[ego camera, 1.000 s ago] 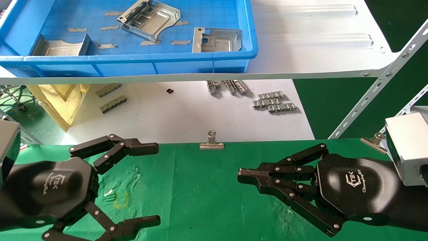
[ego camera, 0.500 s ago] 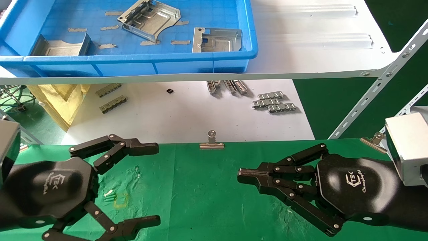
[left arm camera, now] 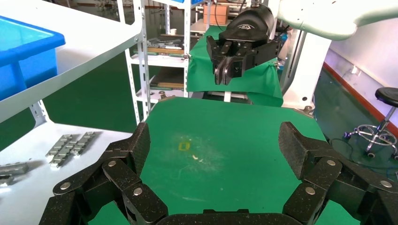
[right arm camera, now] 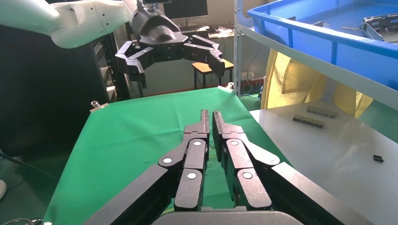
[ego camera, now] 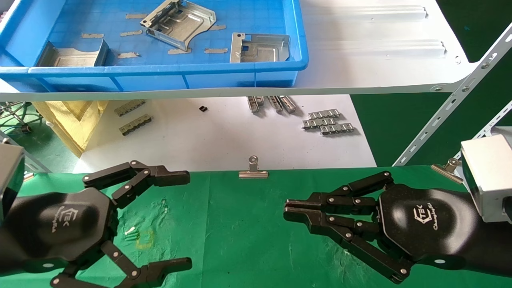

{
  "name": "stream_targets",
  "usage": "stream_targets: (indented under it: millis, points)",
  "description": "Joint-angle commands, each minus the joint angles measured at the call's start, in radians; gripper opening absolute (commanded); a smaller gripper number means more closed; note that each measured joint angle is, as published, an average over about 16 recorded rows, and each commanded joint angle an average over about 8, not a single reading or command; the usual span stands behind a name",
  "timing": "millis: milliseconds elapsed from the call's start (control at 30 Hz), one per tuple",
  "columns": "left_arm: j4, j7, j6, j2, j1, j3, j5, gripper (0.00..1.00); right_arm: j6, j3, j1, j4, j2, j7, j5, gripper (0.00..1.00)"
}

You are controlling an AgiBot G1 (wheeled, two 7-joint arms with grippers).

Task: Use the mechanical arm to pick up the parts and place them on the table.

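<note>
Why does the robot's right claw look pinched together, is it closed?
Nearly shut and empty: the right gripper shows only a thin slit between its fingertips.

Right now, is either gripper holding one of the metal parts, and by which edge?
Neither. The left gripper is open over the table; the right gripper is nearly shut on nothing. The parts lie in the blue tray.

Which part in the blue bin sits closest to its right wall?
The flat notched plate in the blue bin, by the right wall; the other two lie centre-back and far left.
</note>
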Motion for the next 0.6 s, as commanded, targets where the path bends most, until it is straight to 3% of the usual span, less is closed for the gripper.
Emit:
stream_targets:
  millis: [33, 200, 367, 600]
  points:
    - [-0.003, -0.003, 0.000, 0.002, 0.001, 0.002, 0.000, 1.00, 0.000, 0.000, 0.000, 0.000, 0.000, 0.000, 0.000, 1.00]
    - [0.083, 0.008, -0.011, 0.066, -0.102, 0.020, 0.036, 1.00, 0.000, 0.000, 0.000, 0.000, 0.000, 0.000, 0.000, 1.00]
    - [0.289, 0.044, -0.035, 0.162, -0.326, 0.052, 0.132, 1.00, 0.000, 0.000, 0.000, 0.000, 0.000, 0.000, 0.000, 1.00]
    - [0.704, 0.114, -0.261, 0.332, -0.656, 0.107, 0.323, 1.00, 0.000, 0.000, 0.000, 0.000, 0.000, 0.000, 0.000, 1.00]
